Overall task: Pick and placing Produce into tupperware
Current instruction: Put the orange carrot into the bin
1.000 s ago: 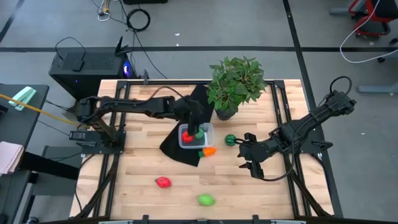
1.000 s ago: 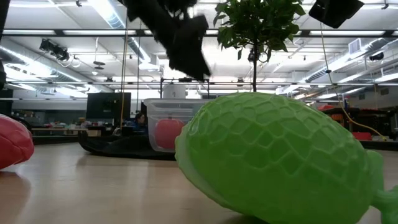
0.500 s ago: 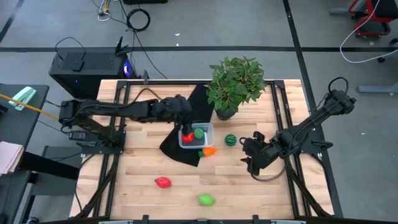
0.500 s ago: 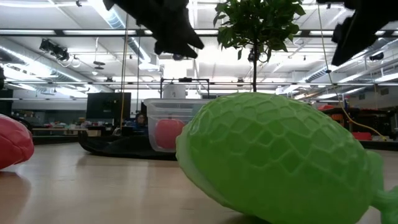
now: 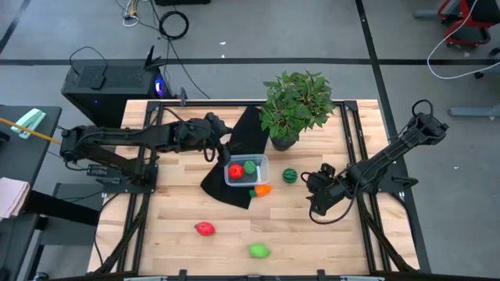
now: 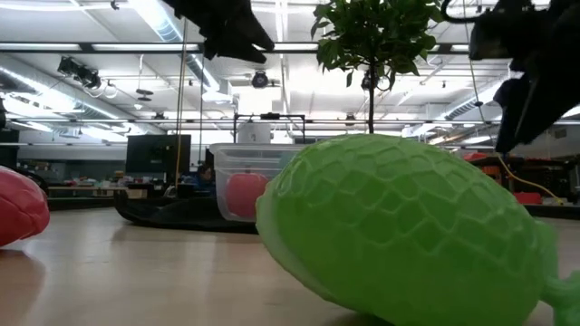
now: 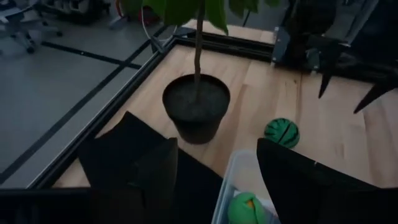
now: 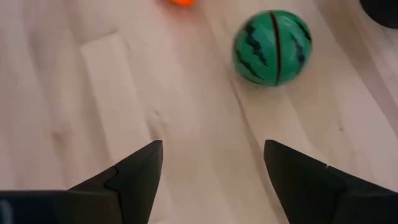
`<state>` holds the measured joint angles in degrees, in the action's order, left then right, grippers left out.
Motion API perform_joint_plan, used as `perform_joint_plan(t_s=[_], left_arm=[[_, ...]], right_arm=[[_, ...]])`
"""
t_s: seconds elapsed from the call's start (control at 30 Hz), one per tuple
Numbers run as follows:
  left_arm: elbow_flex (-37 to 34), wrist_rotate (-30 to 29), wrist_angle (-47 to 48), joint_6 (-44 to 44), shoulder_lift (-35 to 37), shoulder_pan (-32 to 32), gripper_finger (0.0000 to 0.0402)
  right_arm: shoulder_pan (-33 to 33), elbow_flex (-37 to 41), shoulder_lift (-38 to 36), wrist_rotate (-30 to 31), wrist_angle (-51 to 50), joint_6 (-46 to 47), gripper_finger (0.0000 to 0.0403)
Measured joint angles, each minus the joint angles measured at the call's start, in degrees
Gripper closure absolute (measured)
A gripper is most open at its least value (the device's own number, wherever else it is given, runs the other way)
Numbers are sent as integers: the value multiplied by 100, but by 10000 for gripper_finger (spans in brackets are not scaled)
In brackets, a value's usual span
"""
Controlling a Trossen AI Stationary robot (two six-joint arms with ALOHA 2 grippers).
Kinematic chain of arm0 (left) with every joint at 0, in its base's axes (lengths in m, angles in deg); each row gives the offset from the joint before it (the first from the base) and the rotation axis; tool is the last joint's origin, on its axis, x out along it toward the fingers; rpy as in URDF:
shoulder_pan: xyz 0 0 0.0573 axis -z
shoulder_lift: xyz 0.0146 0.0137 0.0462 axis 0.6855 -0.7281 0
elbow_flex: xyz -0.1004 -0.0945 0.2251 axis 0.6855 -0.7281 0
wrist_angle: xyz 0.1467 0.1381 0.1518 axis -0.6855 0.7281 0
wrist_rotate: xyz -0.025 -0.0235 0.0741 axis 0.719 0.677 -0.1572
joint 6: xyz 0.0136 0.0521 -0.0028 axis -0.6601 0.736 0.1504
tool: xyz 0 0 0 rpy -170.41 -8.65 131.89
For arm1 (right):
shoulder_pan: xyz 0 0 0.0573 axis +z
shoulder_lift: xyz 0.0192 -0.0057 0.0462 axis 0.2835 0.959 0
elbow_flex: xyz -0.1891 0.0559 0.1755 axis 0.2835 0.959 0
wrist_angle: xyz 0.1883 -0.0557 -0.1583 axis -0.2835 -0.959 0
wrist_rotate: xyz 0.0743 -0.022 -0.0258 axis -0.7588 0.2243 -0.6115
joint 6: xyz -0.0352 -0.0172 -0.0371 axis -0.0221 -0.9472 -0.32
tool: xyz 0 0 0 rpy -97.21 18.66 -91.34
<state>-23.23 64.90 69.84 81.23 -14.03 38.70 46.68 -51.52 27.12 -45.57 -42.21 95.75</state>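
The clear tupperware [image 5: 246,170] stands on a black cloth [image 5: 234,160] and holds a red piece [image 5: 234,171] and a bright green piece [image 5: 249,166]. The orange piece [image 5: 263,190] lies by its near corner, and the striped ball [image 5: 290,176] rests on the wood to its right. A second red piece [image 5: 205,229] and green piece [image 5: 258,250] lie near the table's near edge. My left gripper [image 5: 221,150] hangs open, left of the box. My right gripper [image 5: 311,195] is open, right of the ball [image 8: 272,46].
A leafy potted plant [image 5: 293,109] stands just beyond the box, its pot [image 7: 196,112] close to the box's far right corner. Metal frame rails [image 5: 355,156] run along the table's sides. Bare wood lies between the box and the near edge.
My left gripper has drawn back from above the tupperware toward the table's left and far side, rising, and the green piece now lies uncovered in the box. My right gripper has come lower, into the low view, and turned by the striped ball.
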Motion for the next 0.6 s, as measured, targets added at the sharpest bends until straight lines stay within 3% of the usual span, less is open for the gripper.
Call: perform_joint_plan(t_s=[0.23, 0.6], left_arm=[[-12, 1, 626, 143, 253, 21, 179], [-11, 2, 838, 368, 307, 28, 184]], right_arm=[[-386, 217, 5, 171, 439, 440, 105], [-1190, 470, 3, 392, 886, -128, 105]])
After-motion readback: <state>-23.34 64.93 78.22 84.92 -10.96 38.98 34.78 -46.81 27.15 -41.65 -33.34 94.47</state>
